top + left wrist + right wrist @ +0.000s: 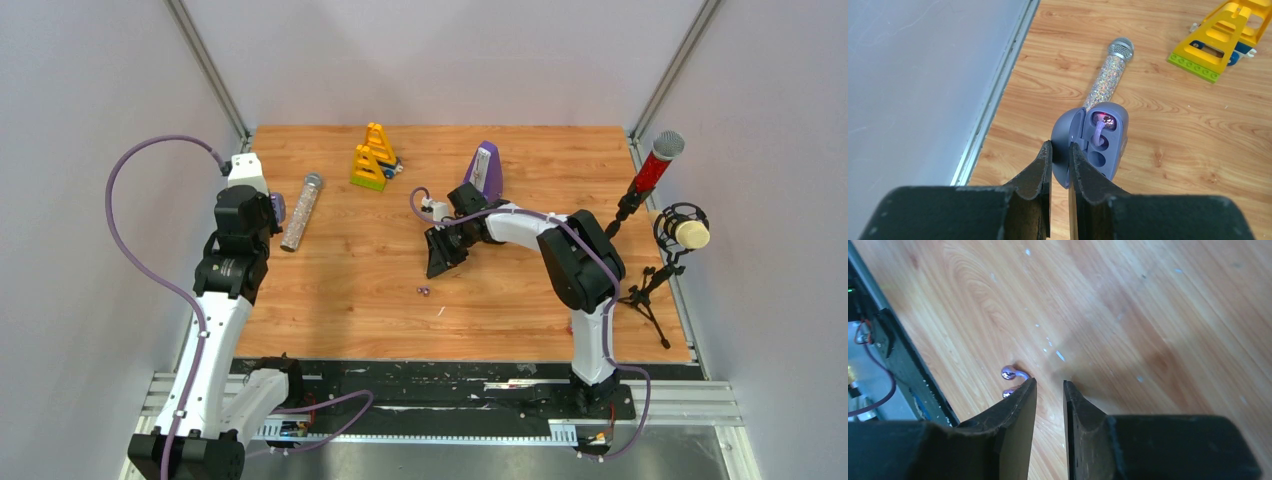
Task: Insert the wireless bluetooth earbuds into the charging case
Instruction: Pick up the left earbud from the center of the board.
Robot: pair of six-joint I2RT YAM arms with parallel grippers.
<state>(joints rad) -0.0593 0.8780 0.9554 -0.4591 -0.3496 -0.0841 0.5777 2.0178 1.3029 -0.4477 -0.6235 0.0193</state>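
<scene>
Pale grey walls close in three sides, with bare metal posts running up the back corners. The wooden desk fills the floor of the booth, its grain warm and orange and dotted here and there with small pale flecks. A black strip edges its near side.

The left arm reaches along the left edge, and the right arm bends in toward the middle. Two microphones on stands, one red-headed and one foam-capped, sit at the right edge. At the back are a purple wedge and a yellow toy frame. A glittery microphone lies toward the left.

The left fingers are clenched on the grey-blue charging case, held above the desk just beside that glittery microphone. The case's lid is open, and one lilac earbud sits in a slot.

The right fingers are slightly parted with bare wood between them, grasping nothing. The other earbud lies on the desk just outside one of them.
</scene>
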